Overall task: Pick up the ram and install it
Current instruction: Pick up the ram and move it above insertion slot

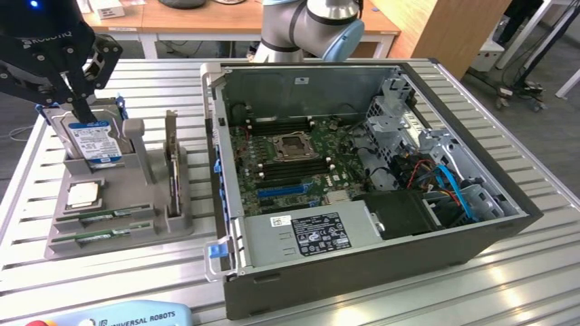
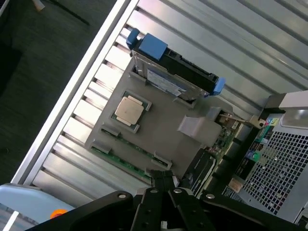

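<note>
- The work surface is a table (image 1: 109,285) of aluminium slats. Wooden desks (image 1: 181,24) stand behind it.
- The ram (image 1: 94,236) (image 2: 120,161) lies flat in the front slot of a grey holder (image 1: 145,187) (image 2: 163,120), at the exterior view's left. It is a narrow green stick and nothing grips it.
- A second green stick (image 1: 104,216) of the same kind lies in the next slot, just beside the first.
- Just behind these two sticks, a square silver processor (image 1: 83,195) (image 2: 129,109) sits in its own recess in the holder.
- At the far end of the holder, a hard drive (image 1: 91,139) (image 2: 166,83) with a blue label stands on edge.
- A circuit card (image 1: 170,156) stands upright on the side of the holder facing the computer case.
- The gripper (image 1: 84,114) (image 2: 163,180) hangs over the ram's end of the holder, well above the ram. Its fingertips look pressed together with nothing between them.
- The open computer case (image 1: 363,272) (image 2: 284,159) lies just beside the holder, on the exterior view's right.
- Inside the case, the motherboard (image 1: 299,170) faces up and a labelled power supply (image 1: 308,234) sits near its front wall.
- The arm (image 1: 317,20) rises behind the case.
- A pale blue teach pendant (image 1: 109,316) (image 2: 19,202) rests at the table's near edge.
</note>
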{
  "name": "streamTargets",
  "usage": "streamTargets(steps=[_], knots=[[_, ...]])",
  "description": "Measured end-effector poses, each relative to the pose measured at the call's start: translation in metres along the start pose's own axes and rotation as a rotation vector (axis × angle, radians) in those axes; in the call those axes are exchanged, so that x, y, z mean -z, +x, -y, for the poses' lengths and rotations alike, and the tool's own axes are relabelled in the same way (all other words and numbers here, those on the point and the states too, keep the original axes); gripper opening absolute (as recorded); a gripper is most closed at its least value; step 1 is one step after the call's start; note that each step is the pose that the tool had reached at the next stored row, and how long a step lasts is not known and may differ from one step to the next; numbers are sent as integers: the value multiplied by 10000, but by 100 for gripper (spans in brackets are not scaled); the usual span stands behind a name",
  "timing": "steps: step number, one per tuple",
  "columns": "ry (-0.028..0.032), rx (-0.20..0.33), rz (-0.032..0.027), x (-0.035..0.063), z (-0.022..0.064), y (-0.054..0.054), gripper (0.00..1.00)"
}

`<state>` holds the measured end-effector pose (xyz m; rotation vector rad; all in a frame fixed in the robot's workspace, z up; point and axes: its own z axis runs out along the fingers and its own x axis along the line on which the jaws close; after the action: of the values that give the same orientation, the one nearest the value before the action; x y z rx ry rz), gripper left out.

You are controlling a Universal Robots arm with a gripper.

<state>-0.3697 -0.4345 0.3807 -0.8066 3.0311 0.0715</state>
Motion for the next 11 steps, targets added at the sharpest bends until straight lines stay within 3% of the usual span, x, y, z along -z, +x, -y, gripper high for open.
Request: streamTargets(steps=[11], knots=[[-22,1351,-58,-3,0,0,10]])
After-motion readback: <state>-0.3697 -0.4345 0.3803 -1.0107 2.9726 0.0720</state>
